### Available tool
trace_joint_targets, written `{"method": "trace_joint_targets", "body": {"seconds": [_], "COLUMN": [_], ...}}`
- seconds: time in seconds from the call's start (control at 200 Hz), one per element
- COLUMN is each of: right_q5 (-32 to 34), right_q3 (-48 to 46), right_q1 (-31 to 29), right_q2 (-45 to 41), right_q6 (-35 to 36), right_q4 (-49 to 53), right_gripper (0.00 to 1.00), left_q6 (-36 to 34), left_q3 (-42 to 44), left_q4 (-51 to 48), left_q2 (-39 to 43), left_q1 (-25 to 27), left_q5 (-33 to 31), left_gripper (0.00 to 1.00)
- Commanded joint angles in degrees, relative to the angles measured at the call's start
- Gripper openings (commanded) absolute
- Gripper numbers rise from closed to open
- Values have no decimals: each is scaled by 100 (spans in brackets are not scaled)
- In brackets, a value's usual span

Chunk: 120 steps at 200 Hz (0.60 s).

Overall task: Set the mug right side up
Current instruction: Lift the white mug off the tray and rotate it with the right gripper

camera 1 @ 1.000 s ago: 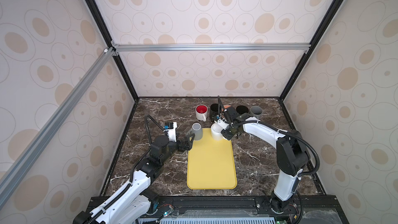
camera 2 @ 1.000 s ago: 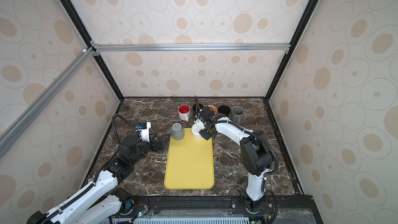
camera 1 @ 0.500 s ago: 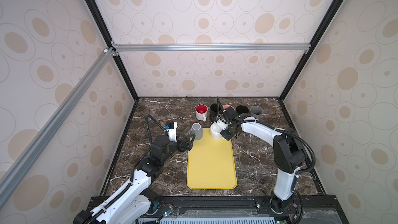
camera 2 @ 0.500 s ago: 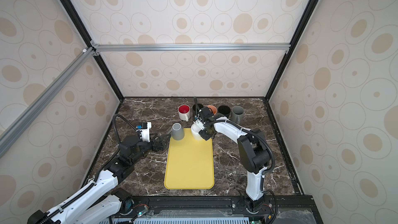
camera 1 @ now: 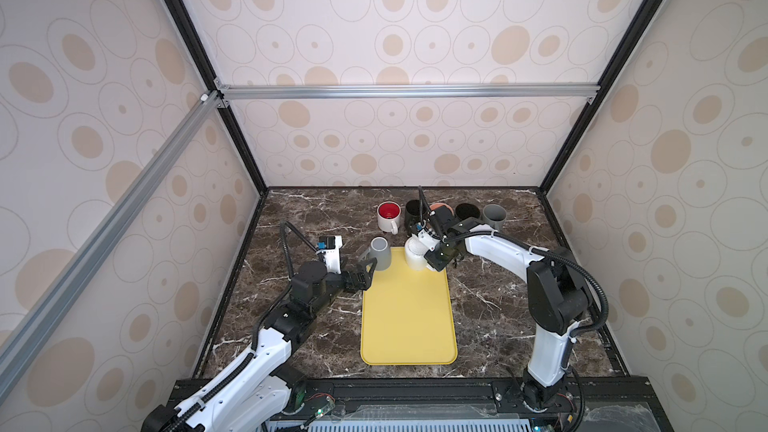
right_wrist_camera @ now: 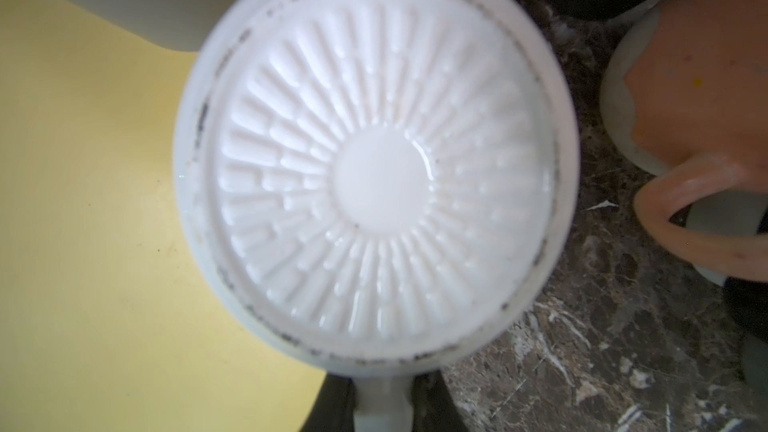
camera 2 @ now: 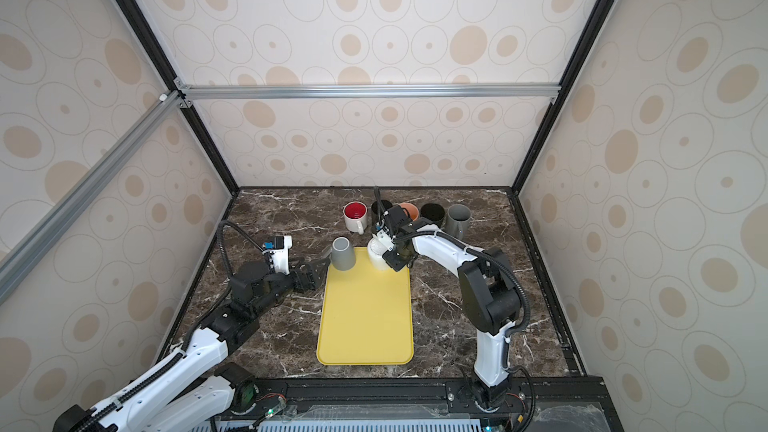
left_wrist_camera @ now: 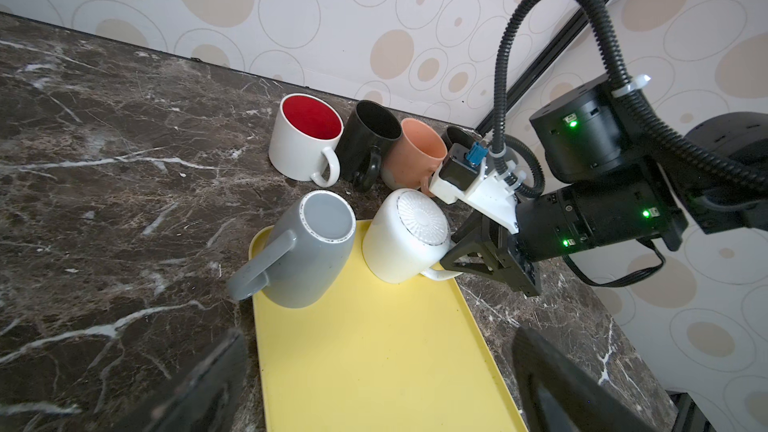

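The right tool point(camera 1: 432, 261) is gripping the inverted white mug point(camera 1: 415, 252), which is sitting on the yellow tray point(camera 1: 407, 317) just left of it. The left tool point(camera 1: 368, 274) is hovering with jaws spread, a base-up grey mug point(camera 1: 380, 253) standing just beyond its fingertips. A row of mugs point(camera 1: 389, 216) is lining the bench point(camera 1: 498, 305) behind the right tool.
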<state>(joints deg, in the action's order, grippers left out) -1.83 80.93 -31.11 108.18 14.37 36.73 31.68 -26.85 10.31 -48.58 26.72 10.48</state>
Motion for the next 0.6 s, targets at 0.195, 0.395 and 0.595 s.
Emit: {"method": "trace_joint_targets", "body": {"seconds": [0.195,0.395,0.595], "right_q5": [-163,63,-150], "right_q3": [-565,-745,-927], "right_q1": [-174,-423,-456], "right_q2": [-1388,-2559,-3344], "right_q6": [-694,-1258,-1952], "right_q4": [-76,-244,-863], "right_gripper": [0,0,0], "left_q6": [137,105,251], "left_q3": [-21,-152,-190], "left_q4": [107,-28,134], "left_q2": [238,333,364], "left_q1": [-44,-40,-44], "left_q5": [123,33,114], "left_gripper": [100,100,99]}}
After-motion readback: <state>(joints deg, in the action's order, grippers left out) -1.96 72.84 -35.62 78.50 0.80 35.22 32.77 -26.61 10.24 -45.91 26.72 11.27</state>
